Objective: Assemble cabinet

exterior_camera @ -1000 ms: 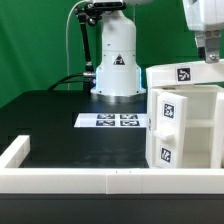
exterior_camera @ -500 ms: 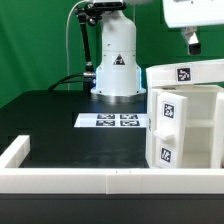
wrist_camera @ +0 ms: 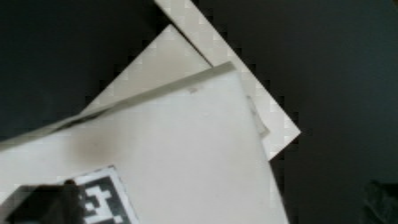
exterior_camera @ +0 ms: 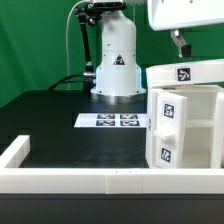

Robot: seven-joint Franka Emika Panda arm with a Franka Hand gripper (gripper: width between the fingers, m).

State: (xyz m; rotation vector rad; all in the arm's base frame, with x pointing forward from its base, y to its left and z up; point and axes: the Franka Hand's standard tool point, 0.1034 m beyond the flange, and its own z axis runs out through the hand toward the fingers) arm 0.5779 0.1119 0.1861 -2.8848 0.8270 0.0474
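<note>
Cabinet body stands at the right of the frame. In the upper right the gripper hangs above its top panel. The fingers are fully open.

The base is showing a white, rounded cone with a dark triangular mark. Black cables are trailing off its nine o'clock side. At one o'clock, the gripper is showing a white boxy housing and a dark finger.

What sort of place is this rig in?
Likely a robotics lab bench: a robot arm base at the back of a black table with a low white rim, a marker board lying flat, and tagged white cabinet parts.
</note>
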